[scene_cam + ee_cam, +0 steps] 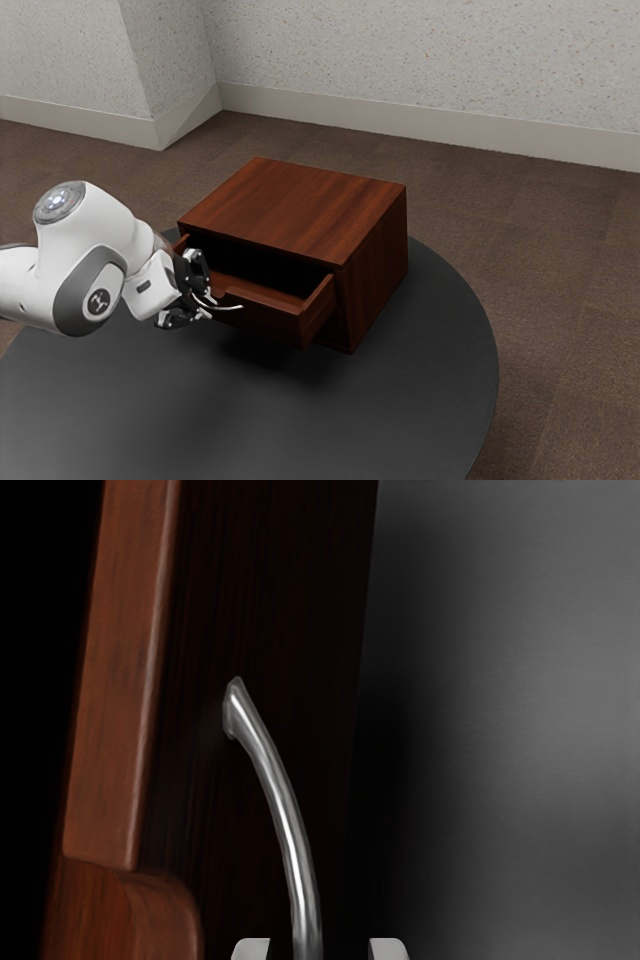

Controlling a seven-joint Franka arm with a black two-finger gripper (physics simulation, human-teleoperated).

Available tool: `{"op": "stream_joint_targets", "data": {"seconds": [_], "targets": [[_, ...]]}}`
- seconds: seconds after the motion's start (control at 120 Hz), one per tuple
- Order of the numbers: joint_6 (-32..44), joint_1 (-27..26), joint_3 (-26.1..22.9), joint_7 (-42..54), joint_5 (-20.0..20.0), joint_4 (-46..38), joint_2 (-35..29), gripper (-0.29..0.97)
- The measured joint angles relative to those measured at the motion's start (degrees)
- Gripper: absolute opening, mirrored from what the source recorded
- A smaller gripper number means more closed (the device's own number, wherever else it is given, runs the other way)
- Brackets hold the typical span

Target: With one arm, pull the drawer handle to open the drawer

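Closest in, the pincer (320, 948) is standing with its fingertips (251, 948) apart and the slim metal handle (280, 800) running between them, gaps showing on either side, so it is straddling the handle rather than clamping it. That handle is looking stiff, smooth and probably slippery (a curved bow, best hooked at its raised middle), and the wooden drawer (270, 300) behind it is sitting partly out of the cabinet (300, 205) on the round dark worktop (400, 420), likely sliding rigidly and with some weight on a straight pull.
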Motion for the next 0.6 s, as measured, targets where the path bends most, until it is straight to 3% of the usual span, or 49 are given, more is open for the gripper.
{"op": "stream_joint_targets", "data": {"seconds": [0.6], "targets": [[3.1,0.0,0.0,-0.6,0.3,-2.3,-0.9,0.04]]}}
